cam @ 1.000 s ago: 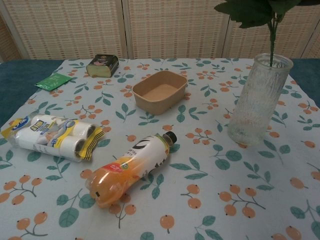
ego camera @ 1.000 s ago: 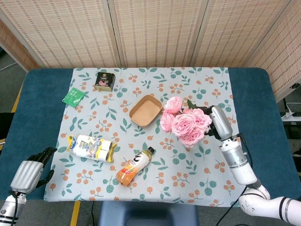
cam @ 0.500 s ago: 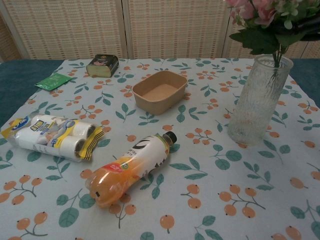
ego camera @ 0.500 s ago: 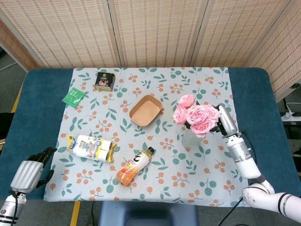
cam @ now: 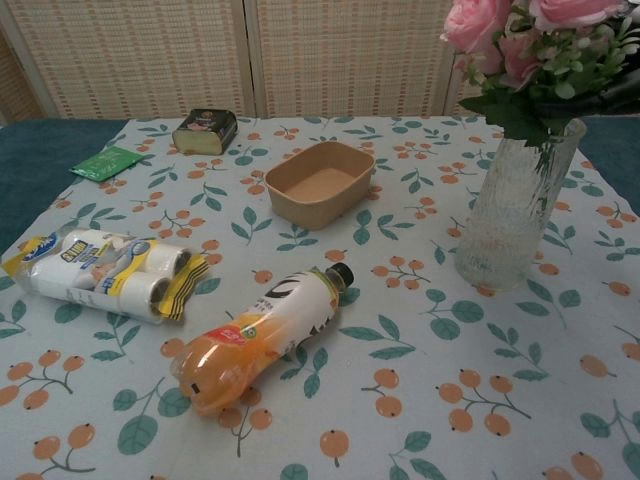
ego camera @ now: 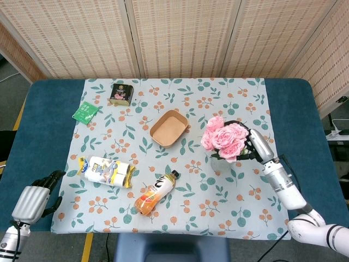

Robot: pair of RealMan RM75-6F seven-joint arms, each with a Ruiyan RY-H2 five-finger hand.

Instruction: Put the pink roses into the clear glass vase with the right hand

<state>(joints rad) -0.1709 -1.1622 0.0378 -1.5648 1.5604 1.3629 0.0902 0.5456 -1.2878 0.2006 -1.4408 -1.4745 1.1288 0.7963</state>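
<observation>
The pink roses stand with their stems inside the clear glass vase at the right of the flowered cloth. In the chest view the roses and their green leaves sit just above the vase's rim. My right hand is at the bouquet's right side and grips the stems just under the blooms. From the head view the vase is almost wholly hidden beneath the flowers. My left hand rests at the table's near left corner, holding nothing, fingers apart.
A brown paper bowl sits left of the vase. An orange juice bottle lies on its side near the front. A wrapped pack of white rolls, a dark tin and a green packet lie to the left.
My right hand held the roses over the vase's mouth and lowered them. The stems have gone deeper into the vase. The left hand has not moved.
</observation>
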